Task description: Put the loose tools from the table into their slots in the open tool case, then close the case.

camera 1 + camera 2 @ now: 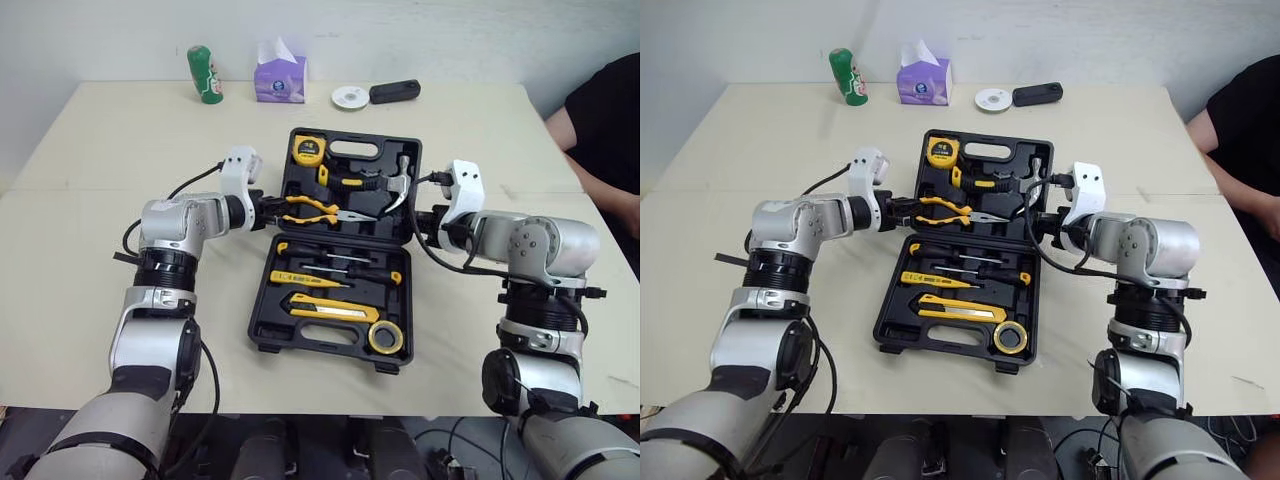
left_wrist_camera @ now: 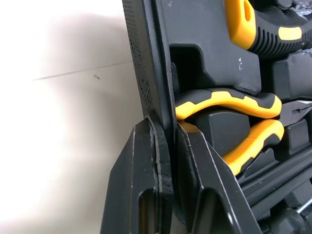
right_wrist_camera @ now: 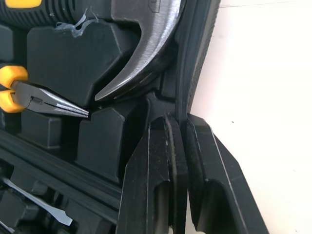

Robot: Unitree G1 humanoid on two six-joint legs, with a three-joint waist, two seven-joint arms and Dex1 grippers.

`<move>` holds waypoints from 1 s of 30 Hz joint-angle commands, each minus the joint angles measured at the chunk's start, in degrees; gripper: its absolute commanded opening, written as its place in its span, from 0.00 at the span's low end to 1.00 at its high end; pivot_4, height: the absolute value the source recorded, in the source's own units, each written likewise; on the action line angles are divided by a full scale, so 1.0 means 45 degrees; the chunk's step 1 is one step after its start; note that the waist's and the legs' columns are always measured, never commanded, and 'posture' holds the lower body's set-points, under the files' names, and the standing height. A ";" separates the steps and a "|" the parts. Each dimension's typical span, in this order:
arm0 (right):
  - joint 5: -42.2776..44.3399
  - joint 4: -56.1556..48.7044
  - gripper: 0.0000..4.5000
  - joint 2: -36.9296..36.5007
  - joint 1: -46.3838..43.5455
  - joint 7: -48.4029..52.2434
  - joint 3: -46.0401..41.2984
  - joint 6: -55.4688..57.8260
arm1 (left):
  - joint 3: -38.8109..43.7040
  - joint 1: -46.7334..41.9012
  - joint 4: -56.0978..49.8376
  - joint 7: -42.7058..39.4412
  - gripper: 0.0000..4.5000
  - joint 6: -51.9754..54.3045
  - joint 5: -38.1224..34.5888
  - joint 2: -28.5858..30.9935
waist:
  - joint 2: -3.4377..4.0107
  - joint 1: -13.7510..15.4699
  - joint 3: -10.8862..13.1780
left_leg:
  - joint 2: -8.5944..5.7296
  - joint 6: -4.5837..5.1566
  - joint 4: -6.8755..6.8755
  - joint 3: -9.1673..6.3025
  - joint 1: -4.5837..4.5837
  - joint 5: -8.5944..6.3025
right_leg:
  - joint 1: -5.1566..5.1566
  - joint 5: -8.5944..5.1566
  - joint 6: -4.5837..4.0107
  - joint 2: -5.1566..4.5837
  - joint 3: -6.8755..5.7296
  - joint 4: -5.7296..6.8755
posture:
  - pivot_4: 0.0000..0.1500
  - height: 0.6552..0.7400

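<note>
The black tool case lies open mid-table, its lid on the far side and its base towards me. In the lid sit a yellow tape measure, a hammer and yellow-handled pliers. The base holds screwdrivers, a utility knife and a tape roll. My left gripper is shut on the lid's left wall, beside the pliers. My right gripper is shut on the lid's right wall, next to the hammer claw.
At the table's far edge stand a green bottle, a purple tissue box, a white disc and a black device. A person in black sits at the right side.
</note>
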 commanded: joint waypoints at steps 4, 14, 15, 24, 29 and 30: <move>0.0503 -0.1930 0.00 -0.0029 0.0710 0.0619 0.0269 -0.1756 | 0.0817 0.0511 -0.1364 0.0427 0.00 -0.1697 -0.0106 0.0378 | 0.0000 0.0011 0.0000 | 0.0001 0.0002 0.0004 0.0002 0.0002 0.0001 | 0.0000 0.0000 0.0000 -0.0005 0.0002 0.0007 | 1.00 1.00; -0.1645 -0.2198 0.00 -0.1014 0.3245 0.1593 0.2455 -0.9268 | 0.0897 0.2089 -0.2148 0.0278 0.00 -0.6511 0.0122 0.0072 | -0.0001 0.0053 0.0000 | -0.0006 0.0002 0.0001 0.0004 -0.0001 0.0001 | -0.0004 0.0000 0.0000 -0.0007 -0.0001 -0.0001 | 1.00 1.00; -0.2031 -0.2080 0.00 -0.1129 0.3587 0.1634 0.2694 -1.0349 | 0.0875 0.2284 -0.2158 0.0297 0.00 -0.7122 0.0214 0.0075 | -0.0001 0.0059 0.0000 | -0.0007 0.0003 0.0003 0.0004 -0.0001 0.0001 | -0.0004 0.0000 0.0000 -0.0008 -0.0001 0.0002 | 1.00 1.00; -0.6711 0.1501 0.00 -0.2957 0.6072 -0.0139 0.4409 -2.1168 | 0.0466 0.4426 -0.1819 0.0265 0.00 -1.5390 0.1762 0.0370 | -0.0002 0.0059 0.0001 | -0.0007 0.0007 0.0000 0.0010 0.0001 0.0003 | -0.0003 0.0000 0.0000 -0.0018 -0.0008 -0.0006 | 1.00 1.00; -0.9245 0.3493 0.00 -0.3951 0.6621 -0.2339 0.5198 -2.4560 | 0.0084 0.5964 -0.1655 0.0299 0.00 -1.7713 0.2637 0.0879 | -0.0003 0.0035 0.0000 | 0.0001 0.0009 0.0008 0.0020 0.0021 0.0004 | 0.0008 0.0000 0.0000 -0.0024 -0.0007 0.0003 | 1.00 1.00; -0.9566 0.3787 0.00 -0.4066 0.6671 -0.2625 0.5316 -2.4968 | 0.0069 0.6155 -0.1610 0.0432 0.00 -1.7899 0.2775 0.0934 | -0.0003 0.0039 0.0000 | 0.0006 0.0010 0.0018 0.0015 0.0028 0.0005 | 0.0023 0.0001 -0.0001 -0.0027 -0.0008 0.0009 | 1.00 1.00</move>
